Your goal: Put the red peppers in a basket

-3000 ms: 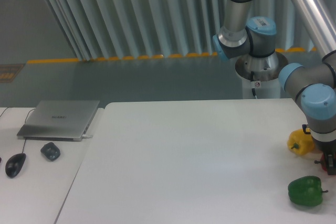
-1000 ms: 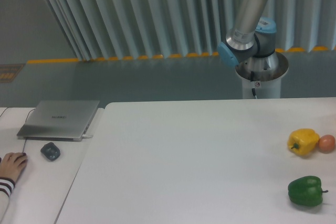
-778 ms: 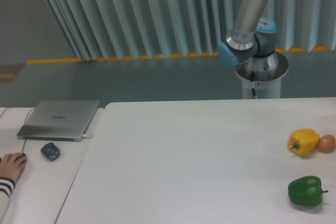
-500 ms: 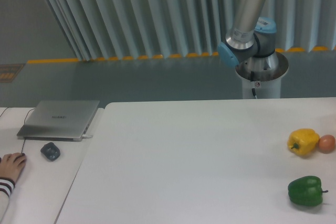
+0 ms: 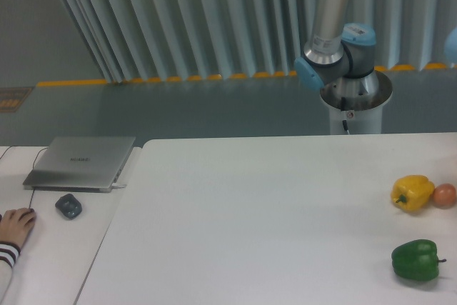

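No red peppers show in this view, and no basket either; both are out of view. On the white table at the right lie a yellow pepper, a small orange-pink round fruit touching its right side, and a green pepper nearer the front edge. Only the arm's base, its upright link and part of its forearm are visible; the gripper is outside the frame.
A closed grey laptop lies on a second table at the left, with a small dark device in front of it. A person's hand rests on a mouse at the left edge. Corrugated panels stand behind.
Three seconds ago the arm's wrist hung over the right edge beside the yellow pepper; it has since lifted out of view. A hand has come onto the mouse. The upright link shifted slightly left.
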Controlling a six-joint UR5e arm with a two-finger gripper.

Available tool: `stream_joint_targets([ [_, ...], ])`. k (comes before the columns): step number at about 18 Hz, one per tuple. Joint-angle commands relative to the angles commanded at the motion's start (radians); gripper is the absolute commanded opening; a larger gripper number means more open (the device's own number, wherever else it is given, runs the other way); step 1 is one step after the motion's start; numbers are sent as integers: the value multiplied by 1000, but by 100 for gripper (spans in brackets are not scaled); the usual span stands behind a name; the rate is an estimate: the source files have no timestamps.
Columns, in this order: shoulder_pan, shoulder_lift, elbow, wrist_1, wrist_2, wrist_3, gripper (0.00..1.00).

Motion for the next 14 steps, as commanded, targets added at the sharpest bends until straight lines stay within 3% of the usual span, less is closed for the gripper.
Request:
stream_joint_targets([
  [7,-77,0,49,-37,3,-35,100],
  [14,-106,15,52,-57,5,-98,100],
])
